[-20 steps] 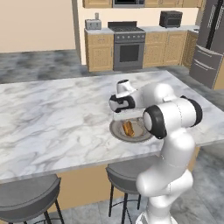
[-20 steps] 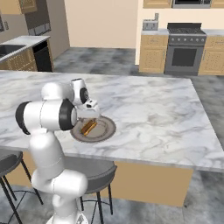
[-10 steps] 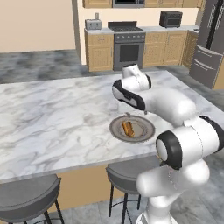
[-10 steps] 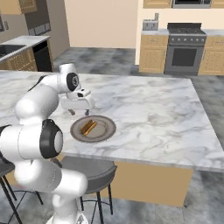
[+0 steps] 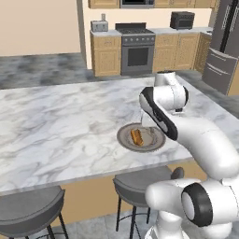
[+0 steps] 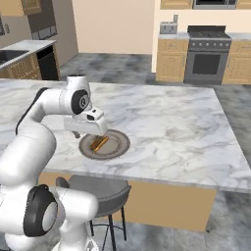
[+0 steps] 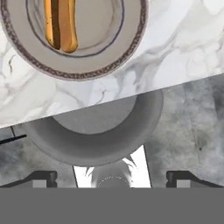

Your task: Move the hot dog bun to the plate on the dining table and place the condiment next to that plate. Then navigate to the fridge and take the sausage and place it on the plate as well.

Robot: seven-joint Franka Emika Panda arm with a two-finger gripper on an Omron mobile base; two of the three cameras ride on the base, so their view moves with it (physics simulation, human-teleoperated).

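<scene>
The hot dog bun point(image 5: 137, 137) point(image 6: 99, 143) point(image 7: 61, 24) lies on the round grey-brown plate point(image 5: 122, 140) point(image 6: 122, 142) point(image 7: 127, 52), close to the near edge of the marble dining table point(image 5: 60, 121) point(image 6: 171, 122). My gripper point(image 6: 90, 136) point(image 7: 112, 177) hangs open and empty high up on the near side of the plate, looking down over the table edge. The fridge point(image 5: 224, 42) stands at the far right of the kitchen. The condiment and the sausage are out of view.
Grey stools point(image 5: 140, 184) point(image 6: 98, 188) point(image 7: 92, 131) stand under the table's near edge, another further left point(image 5: 28, 207). A stove point(image 5: 137, 46) point(image 6: 208, 49) between wood cabinets lines the back wall. A counter with a sink point(image 6: 19, 54) runs along the left.
The arm has swung its elbow back and down while the hand stayed near the plate, shifting toward the table's near edge. The bun has not moved. The jaws stay open.
</scene>
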